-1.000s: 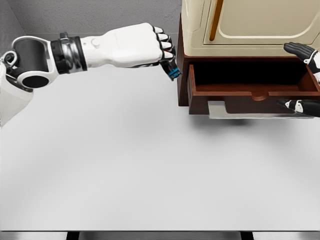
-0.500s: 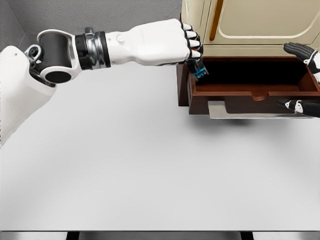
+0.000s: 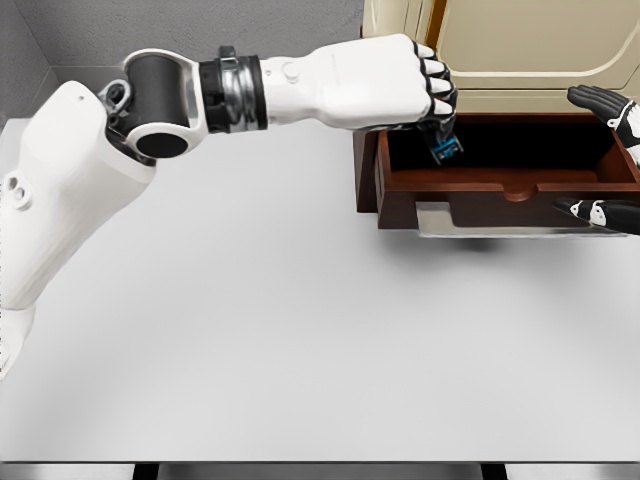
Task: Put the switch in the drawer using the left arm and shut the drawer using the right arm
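My left hand (image 3: 436, 118) reaches in from the left and hovers over the left part of the open brown drawer (image 3: 505, 185). Its fingers are curled around a small black and blue switch (image 3: 446, 150), which hangs just above the drawer's dark inside. My right hand (image 3: 612, 160) shows at the right edge beside the drawer's right end, fingers spread and holding nothing. The drawer is pulled out from under a cream cabinet (image 3: 500, 55).
The drawer unit stands at the back right of a white table (image 3: 280, 340). A grey wall (image 3: 180, 30) runs behind. A pale flat panel (image 3: 440, 220) sticks out beneath the drawer front.
My left arm has swung right, carrying the switch from outside the drawer's left side to above its inside. The right hand has stayed still.
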Tool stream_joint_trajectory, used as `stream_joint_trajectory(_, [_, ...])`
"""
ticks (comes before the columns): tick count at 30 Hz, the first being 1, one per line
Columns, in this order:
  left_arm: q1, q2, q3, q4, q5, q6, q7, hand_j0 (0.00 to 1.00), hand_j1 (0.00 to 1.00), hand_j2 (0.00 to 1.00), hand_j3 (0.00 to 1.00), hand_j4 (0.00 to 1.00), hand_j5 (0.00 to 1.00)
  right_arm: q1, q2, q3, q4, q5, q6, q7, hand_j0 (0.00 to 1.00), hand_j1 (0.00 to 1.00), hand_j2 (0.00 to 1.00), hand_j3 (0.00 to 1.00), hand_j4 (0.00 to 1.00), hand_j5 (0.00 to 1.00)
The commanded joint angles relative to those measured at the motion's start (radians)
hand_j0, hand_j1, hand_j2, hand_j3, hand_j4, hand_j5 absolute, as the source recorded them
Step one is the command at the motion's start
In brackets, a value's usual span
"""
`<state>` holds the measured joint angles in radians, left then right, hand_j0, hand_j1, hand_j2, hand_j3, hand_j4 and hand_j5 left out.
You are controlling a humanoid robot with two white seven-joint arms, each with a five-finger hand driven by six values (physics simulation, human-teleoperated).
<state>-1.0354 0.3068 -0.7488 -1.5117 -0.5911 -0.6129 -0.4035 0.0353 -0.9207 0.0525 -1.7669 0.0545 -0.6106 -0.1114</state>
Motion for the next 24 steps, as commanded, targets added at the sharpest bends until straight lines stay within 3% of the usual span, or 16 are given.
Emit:
stream_joint_trajectory(1, [-0.002,-0.02,0.002,0.007,0.002,0.002,-0.003,0.51,0.51,0.51,0.51,0.51,0.51,0.0,-0.001,0.0,0.0,-0.005,0.0,-0.001,1.0,1.0,1.0,1.0,1.0,1.0])
stream_joint_trajectory(8, [-0.009,-0.06,0.003,0.045,-0.009,0.002,-0.009,0.54,0.54,0.54,0.54,0.54,0.54,0.0,-0.001,0.0,0.0,-0.005,0.0,-0.001,1.0,1.0,1.0,1.0,1.0,1.0])
stream_joint_trajectory(11, [-0.012,-0.063,0.005,0.051,-0.007,0.002,-0.009,1.0,1.0,1.0,1.0,1.0,1.0,0.0,-0.001,0.0,0.0,-0.005,0.0,-0.001,1.0,1.0,1.0,1.0,1.0,1.0])
stream_joint_trajectory(19, [-0.023,-0.064,0.011,0.054,-0.006,0.002,-0.008,1.0,1.0,1.0,1.0,1.0,1.0,0.0,-0.001,0.001,-0.002,-0.005,0.0,-0.001,1.0,1.0,1.0,1.0,1.0,1.0])
stream_joint_trajectory(24, [-0.046,-0.14,0.005,0.042,-0.009,0.002,-0.008,1.0,1.0,1.0,1.0,1.0,1.0,0.002,-0.001,0.001,0.0,-0.005,0.0,-0.001,1.0,1.0,1.0,1.0,1.0,1.0])
